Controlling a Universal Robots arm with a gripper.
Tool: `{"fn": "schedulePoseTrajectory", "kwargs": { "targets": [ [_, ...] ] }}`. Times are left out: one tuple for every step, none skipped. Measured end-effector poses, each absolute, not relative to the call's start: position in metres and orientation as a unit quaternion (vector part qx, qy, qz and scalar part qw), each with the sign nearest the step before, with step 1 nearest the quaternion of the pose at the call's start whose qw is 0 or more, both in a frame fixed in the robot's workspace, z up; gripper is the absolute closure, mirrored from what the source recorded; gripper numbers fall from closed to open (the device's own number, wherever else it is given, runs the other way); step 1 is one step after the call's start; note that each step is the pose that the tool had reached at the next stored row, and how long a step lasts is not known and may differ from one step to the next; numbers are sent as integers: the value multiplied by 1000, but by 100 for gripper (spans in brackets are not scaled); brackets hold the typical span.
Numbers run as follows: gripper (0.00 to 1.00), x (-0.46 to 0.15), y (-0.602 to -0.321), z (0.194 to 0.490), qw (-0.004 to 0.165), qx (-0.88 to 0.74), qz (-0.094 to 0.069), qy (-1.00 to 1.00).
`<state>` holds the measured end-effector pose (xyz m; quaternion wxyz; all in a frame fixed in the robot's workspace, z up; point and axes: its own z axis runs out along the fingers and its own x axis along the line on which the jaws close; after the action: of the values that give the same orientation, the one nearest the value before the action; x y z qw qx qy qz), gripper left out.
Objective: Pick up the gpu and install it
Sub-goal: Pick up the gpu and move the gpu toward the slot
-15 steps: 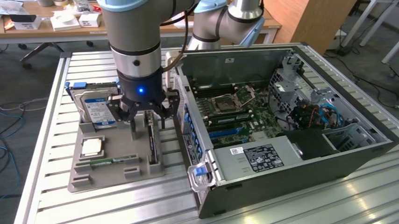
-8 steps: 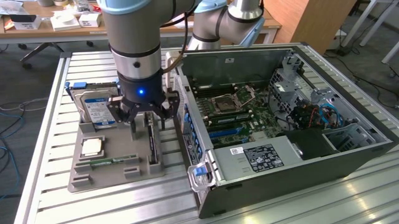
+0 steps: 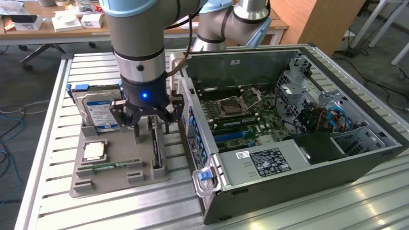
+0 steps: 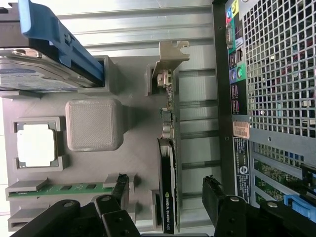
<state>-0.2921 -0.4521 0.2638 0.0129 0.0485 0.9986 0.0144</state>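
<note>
The gpu [image 3: 155, 149] is a thin dark card standing on edge in a slot of the grey holder tray [image 3: 96, 184]. In the wrist view the gpu [image 4: 168, 148] runs lengthwise, its silver bracket [image 4: 171, 55] at one end. My gripper [image 3: 151, 125] hangs straight over the card, open. Its black fingers [image 4: 119, 190] stand one on each side of the card with a gap to either face. Nothing is held by my gripper [image 4: 165, 193].
The same tray holds a hard drive [image 3: 99, 110] with a blue label, a processor chip [image 3: 95, 151] and a green memory stick [image 3: 115, 165]. The open computer case [image 3: 288, 129] lies close at the exterior view's right, motherboard exposed. Its perforated rear panel [image 4: 276, 98] borders the tray.
</note>
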Motion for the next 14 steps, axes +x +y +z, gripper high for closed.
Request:
{"fn": "schedulePoseTrajectory", "kwargs": {
  "targets": [
    [29, -292, -452, 264, 13, 48, 15, 999],
    [29, -292, -452, 264, 13, 48, 15, 999],
    [29, -292, -452, 264, 13, 48, 15, 999],
    [29, -292, -452, 264, 13, 48, 15, 999],
    [29, -292, -452, 263, 13, 48, 15, 999],
    [29, -292, -452, 263, 13, 48, 15, 999],
    [29, -292, -452, 262, 13, 48, 15, 999],
    [29, -292, -452, 262, 13, 48, 14, 999],
    [29, -292, -452, 261, 13, 48, 14, 999],
    [29, -292, -452, 260, 13, 48, 14, 999],
    [29, -292, -452, 260, 13, 49, 14, 999],
    [29, -292, -452, 259, 13, 48, 14, 999],
    [29, -292, -452, 259, 13, 48, 14, 999],
    [29, -292, -452, 258, 13, 48, 14, 999]
  ]
}}
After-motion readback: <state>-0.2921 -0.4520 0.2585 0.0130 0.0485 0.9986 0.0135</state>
